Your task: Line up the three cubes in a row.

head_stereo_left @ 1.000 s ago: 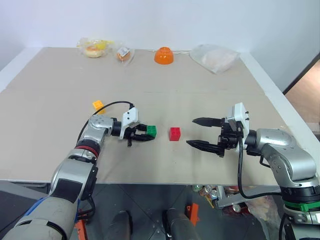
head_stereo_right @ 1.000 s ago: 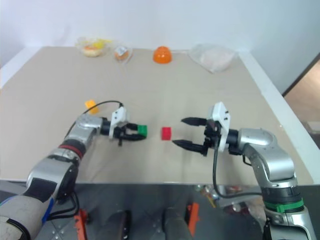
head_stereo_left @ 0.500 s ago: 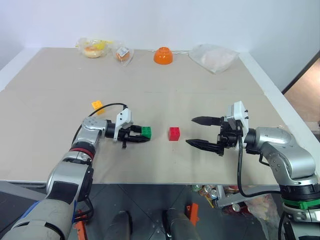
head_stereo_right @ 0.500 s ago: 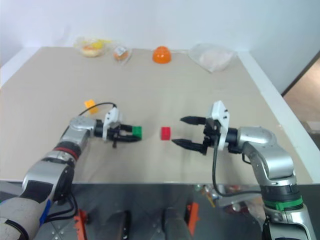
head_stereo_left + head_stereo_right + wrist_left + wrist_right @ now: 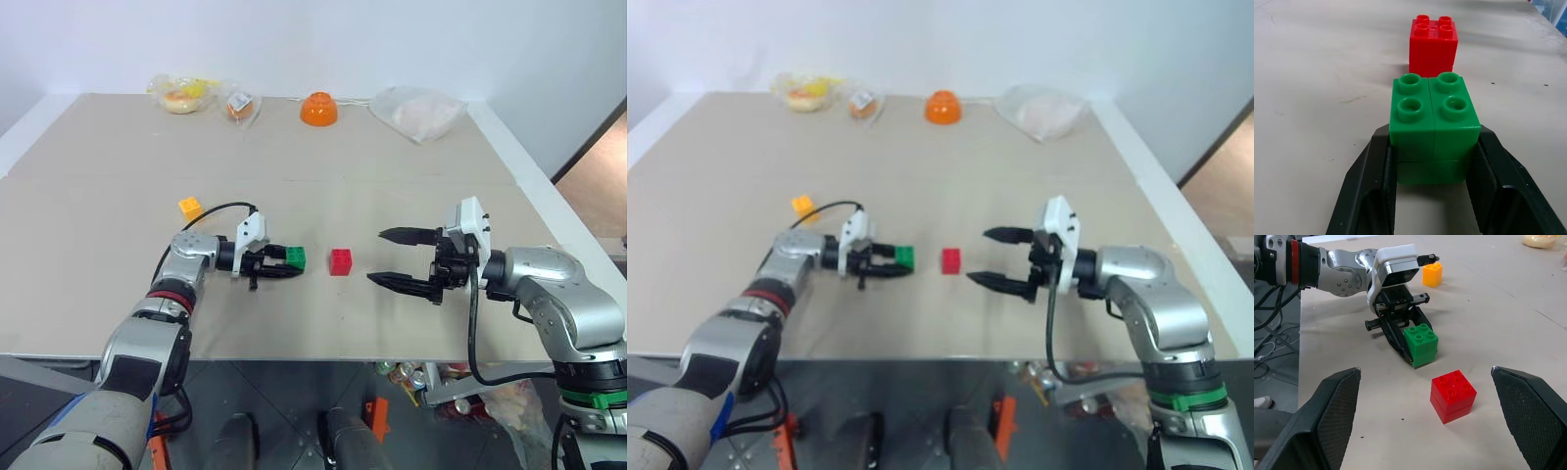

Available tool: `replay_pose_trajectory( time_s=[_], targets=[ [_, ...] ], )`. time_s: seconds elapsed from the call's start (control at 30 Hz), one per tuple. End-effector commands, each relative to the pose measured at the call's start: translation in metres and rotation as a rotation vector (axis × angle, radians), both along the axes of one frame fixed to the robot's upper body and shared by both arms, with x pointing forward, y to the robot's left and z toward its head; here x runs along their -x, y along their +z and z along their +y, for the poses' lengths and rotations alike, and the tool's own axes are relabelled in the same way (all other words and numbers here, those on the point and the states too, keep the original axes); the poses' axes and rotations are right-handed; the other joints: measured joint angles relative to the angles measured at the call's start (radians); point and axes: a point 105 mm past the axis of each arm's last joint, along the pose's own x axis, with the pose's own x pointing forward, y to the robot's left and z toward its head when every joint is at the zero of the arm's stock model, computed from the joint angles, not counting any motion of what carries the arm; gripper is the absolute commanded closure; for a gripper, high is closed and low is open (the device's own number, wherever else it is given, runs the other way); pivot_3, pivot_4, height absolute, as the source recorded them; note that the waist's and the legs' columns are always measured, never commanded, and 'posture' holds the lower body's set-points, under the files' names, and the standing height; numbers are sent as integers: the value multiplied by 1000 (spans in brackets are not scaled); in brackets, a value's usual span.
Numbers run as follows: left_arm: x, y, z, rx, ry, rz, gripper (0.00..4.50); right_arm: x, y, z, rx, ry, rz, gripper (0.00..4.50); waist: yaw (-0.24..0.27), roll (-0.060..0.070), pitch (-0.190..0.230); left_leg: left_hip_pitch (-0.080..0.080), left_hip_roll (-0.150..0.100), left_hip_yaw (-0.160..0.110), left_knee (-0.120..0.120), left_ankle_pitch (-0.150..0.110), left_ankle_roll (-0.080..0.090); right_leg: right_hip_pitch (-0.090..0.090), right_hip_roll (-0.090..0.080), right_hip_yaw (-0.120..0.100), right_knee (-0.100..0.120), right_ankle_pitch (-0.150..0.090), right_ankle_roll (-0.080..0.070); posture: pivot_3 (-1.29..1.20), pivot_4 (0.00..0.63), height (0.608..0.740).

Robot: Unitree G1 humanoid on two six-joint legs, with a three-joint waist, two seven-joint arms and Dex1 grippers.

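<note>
My left gripper (image 5: 285,264) is shut on the green cube (image 5: 295,258), which rests at table level just left of the red cube (image 5: 341,261). In the left wrist view the green cube (image 5: 1433,125) sits clamped between both black fingers (image 5: 1366,191), with the red cube (image 5: 1433,45) a short gap beyond it. The yellow-orange cube (image 5: 190,208) lies apart, behind and to the left of my left arm. My right gripper (image 5: 387,258) stands wide open to the right of the red cube, nothing between its fingers. The right wrist view shows the red cube (image 5: 1453,395), the green cube (image 5: 1421,344) and the yellow-orange cube (image 5: 1432,274).
An orange bowl (image 5: 318,109) sits upside down at the far edge of the table (image 5: 392,186), with bagged food (image 5: 186,94) and a small packet (image 5: 241,105) to its left and a clear plastic bag (image 5: 419,113) to its right.
The left gripper with the green cube slid left half a second ago and has come back right, close to where it stood a second ago. The right gripper has stayed put.
</note>
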Motion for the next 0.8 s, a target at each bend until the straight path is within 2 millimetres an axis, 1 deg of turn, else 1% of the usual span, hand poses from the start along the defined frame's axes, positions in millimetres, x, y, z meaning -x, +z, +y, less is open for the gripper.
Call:
replay_pose_trajectory(
  time_s=[0.03,0.3,0.33,0.37,0.4,0.53,0.57,0.7,0.73,0.8],
  targets=[
    [1,2,-2,19,-7,-11,3176,2,12,-1,-1,5,-48,62,0,0,0,0,0,0,0,0,0,0,0,0,0,0,0,0,150,740],
    [3,-4,4,6,-2,9,3176,2,12,0,0,1,-50,62,0,0,0,0,0,0,0,0,0,0,0,0,0,0,0,0,150,740],
    [2,-4,5,8,5,12,2145,2,12,0,0,2,-50,62,0,0,0,0,0,0,0,0,0,0,0,0,0,0,0,0,150,740],
    [2,-5,6,9,11,14,1949,1,12,0,0,2,-50,62,0,0,0,0,0,0,0,0,0,0,0,0,0,0,0,0,150,740],
    [2,-5,6,10,15,14,1518,1,12,0,0,3,-50,62,0,0,0,0,0,0,0,0,0,0,0,0,0,0,0,0,150,740],
    [0,-6,9,-3,39,-17,128,0,12,1,0,6,-51,62,0,0,0,0,0,0,0,0,0,0,0,0,1,0,0,0,150,740],
    [0,-7,11,-5,44,-15,11,0,13,1,0,6,-52,62,0,0,0,1,0,0,1,0,0,0,0,0,1,0,0,0,150,740],
    [-3,-6,26,-13,93,-29,11,-1,14,1,1,10,-54,62,-6,0,0,1,1,0,2,0,0,0,1,0,1,1,-1,0,150,740],
    [-5,-5,32,-18,117,-36,11,-1,14,1,2,11,-54,62,-7,0,0,1,2,0,2,0,0,0,2,0,1,2,-1,0,150,740],
    [-5,-3,52,-22,161,-41,11,0,15,1,7,17,-55,62,-12,0,0,2,3,0,2,0,0,0,3,0,2,2,-2,0,150,740]
  ],
)
